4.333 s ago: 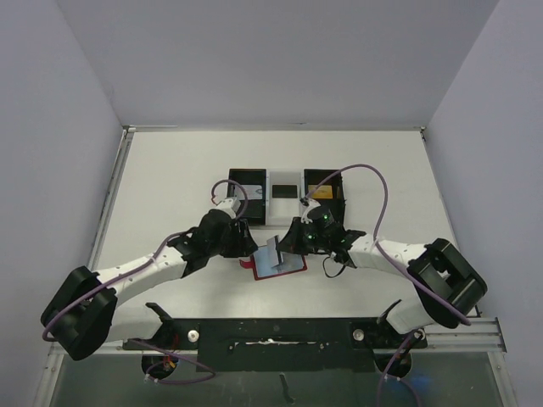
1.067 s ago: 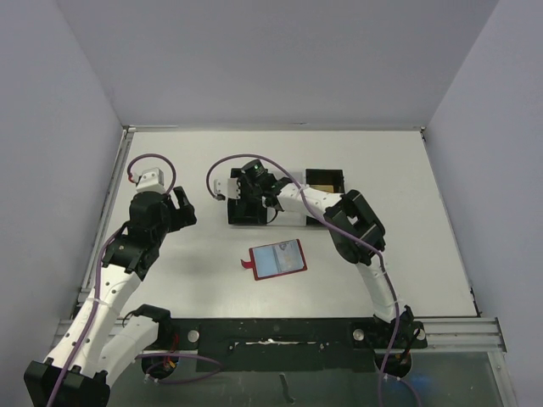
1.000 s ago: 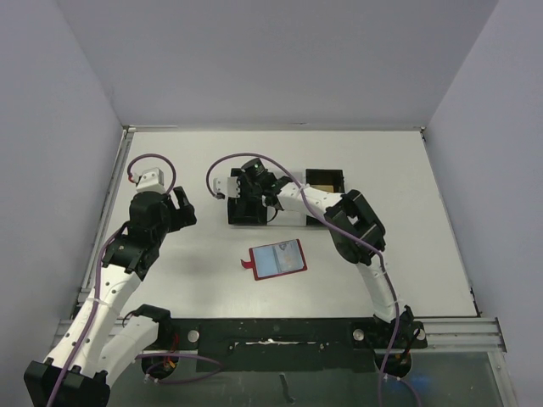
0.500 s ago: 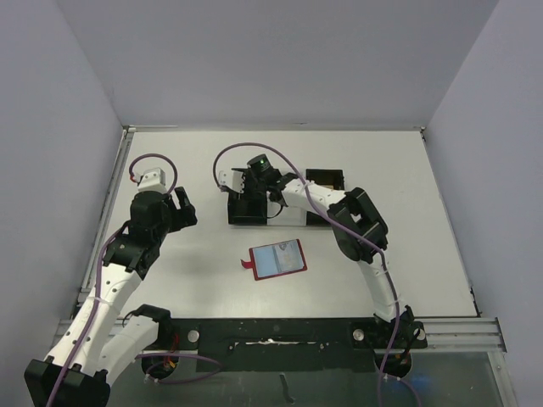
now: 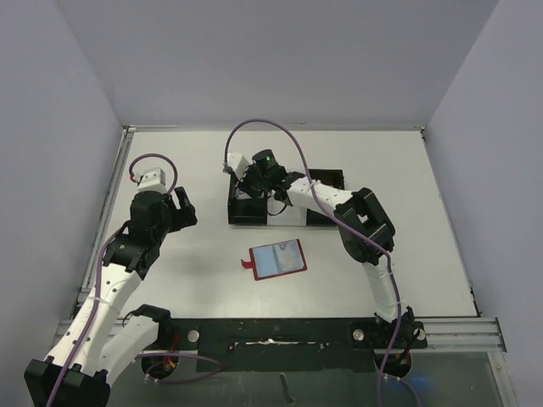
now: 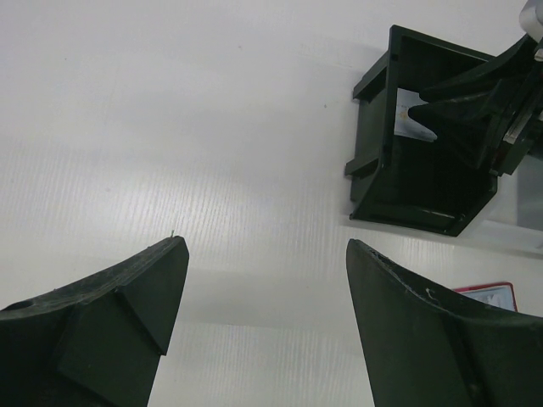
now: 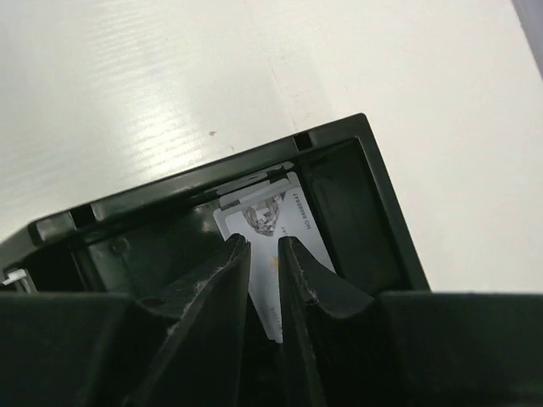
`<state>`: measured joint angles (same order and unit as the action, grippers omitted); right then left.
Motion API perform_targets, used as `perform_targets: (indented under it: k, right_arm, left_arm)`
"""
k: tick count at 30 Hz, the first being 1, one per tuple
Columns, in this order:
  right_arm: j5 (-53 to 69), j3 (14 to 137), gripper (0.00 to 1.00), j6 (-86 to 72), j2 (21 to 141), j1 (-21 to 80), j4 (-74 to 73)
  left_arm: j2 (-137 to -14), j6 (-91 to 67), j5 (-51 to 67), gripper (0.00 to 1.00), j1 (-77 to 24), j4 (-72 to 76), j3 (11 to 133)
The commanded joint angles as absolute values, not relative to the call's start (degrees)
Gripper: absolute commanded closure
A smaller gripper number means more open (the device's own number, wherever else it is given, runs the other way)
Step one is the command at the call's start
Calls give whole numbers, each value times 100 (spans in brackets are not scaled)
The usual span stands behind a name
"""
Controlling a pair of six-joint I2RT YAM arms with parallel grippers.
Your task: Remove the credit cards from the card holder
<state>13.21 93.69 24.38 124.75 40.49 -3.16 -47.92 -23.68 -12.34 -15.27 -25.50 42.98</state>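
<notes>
Top view, near edge of table [image 5: 424, 220]: both arm bases bolted side by side.

Wallet [image 5: 277, 259] lies open and flat on the table, in front of the bases and roughly central. Red rim, blue-grey lining facing up, small red tab [image 5: 246, 264] sticking out on its left side. Neither claw touches it. I cannot tell from this view whether any card sits in its slots.

Left claw [image 6: 265, 250]: off to the left, well apart from the wallet, hovering above bare table. Jaws wide, nothing between them. Its wrist view shows the tray ahead and one red corner of the wallet at the lower right.

Tray [image 5: 286, 212]: behind the wallet, toward the middle of the table; black bin on each side, white compartment between.

Right arm reaches far across to the tray's left bin [image 7: 212, 174]. Right claw [image 7: 263, 243] hangs over that bin, pointing down into it. Jaws narrow, only a slit between the fingers, and nothing is gripped in the slit.

Card [image 7: 276, 212]: pale grey-white, with a small printed picture and a line of text. It stands on edge in the left bin, leaning against its far wall, directly under the right claw's tips.
</notes>
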Motion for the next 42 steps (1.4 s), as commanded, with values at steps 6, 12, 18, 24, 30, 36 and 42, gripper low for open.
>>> perform_targets:
  k: [6,12,18,24,30,36,42]
  right_arm:
    - [484,9322,90,1067,12292,4335,155]
    - [142,9583,94,945,12580,4415,-280]
    - [55,9619,94,658,12710,4448,-286]
    - [-8,9685,90,599,12901,4434,-278]
    - [-296,9776,90,670,13115,4416,-233]
    - [-402,9741,84,634,13235,4412,-191]
    - [-288,9623,80,592,13117,4412,-108]
  left_arm:
    - [-4635,-2312,-1301,25,-1494,-2315,4387]
    - [-4654,-2312,-1284,25,-1491,-2309,4392]
    - [-4641,-2312,-1301,25,-1487,-2309,4389]
    - [-4634,-2312,-1336,25,-1494,-2315,4397]
    - [-4601,-2318,-1353,25,-1491,-2311,4386]
    - [-4605,-2316,-1354,25,-1484,-2303,4384]
    - [-4610,-2319,-1345,25,-1485,-2303,4378]
